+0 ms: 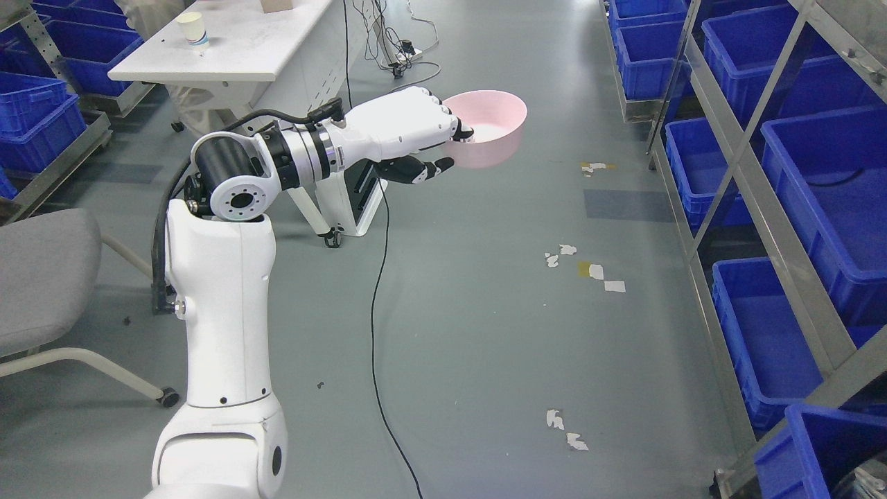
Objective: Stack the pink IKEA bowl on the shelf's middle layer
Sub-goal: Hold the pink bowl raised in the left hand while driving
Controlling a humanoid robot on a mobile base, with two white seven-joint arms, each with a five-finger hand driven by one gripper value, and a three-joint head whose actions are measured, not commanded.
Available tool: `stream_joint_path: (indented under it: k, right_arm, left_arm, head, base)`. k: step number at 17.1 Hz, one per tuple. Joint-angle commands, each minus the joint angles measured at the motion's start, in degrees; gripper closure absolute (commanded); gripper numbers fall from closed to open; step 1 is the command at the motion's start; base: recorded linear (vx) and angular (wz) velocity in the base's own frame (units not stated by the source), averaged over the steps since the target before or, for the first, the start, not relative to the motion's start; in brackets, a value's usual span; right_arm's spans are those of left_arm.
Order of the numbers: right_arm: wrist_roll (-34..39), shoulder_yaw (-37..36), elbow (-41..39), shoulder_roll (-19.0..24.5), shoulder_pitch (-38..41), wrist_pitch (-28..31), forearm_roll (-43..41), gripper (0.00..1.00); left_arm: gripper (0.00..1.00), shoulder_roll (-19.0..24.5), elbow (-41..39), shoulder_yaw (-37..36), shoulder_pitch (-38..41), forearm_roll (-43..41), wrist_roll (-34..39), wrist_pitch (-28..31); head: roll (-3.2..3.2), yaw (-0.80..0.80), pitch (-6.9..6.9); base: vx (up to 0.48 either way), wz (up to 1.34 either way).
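Observation:
My left arm rises from the bottom left and bends toward the middle of the head view. Its white hand is shut on the near rim of a pink bowl, fingertips inside the rim and dark thumb under it. The bowl hangs upright in the air above the grey floor, well left of the metal shelf rack on the right side. The rack's layers hold blue bins. My right arm does not show.
A white table with a paper cup stands at the back left. A grey chair sits at the left edge. A black cable runs along the floor. More blue bins line the far left.

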Motion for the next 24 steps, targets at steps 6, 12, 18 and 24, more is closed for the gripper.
stream_joint_path:
  k: [6, 12, 18, 24]
  right_arm:
    - [0.00, 0.00, -1.00, -1.00, 1.31, 0.04, 0.00, 0.00]
    - [0.00, 0.00, -1.00, -1.00, 1.31, 0.04, 0.00, 0.00]
    - [0.00, 0.00, -1.00, -1.00, 1.31, 0.04, 0.00, 0.00]
    - [0.00, 0.00, -1.00, -1.00, 1.31, 0.04, 0.00, 0.00]
  left_arm:
    - [1.00, 0.70, -0.96, -0.60, -0.20, 0.00, 0.03, 0.01]
    - [1.00, 0.70, -1.05, -0.60, -0.20, -0.08, 0.03, 0.01]
    - [0.99, 0.70, -1.05, -0.60, 0.15, -0.17, 0.12, 0.01]
    - [0.99, 0.70, -1.05, -0.52, 0.15, -0.26, 0.12, 0.01]
  head:
    - [0.00, 0.00, 0.00]
    - [0.00, 0.00, 0.00]
    - [0.00, 0.00, 0.00]
    - [0.00, 0.00, 0.00]
  base:
    - [0.162, -0.05]
    - [0.248, -0.06]
    - [0.275, -0.01]
    - [0.310, 0.01]
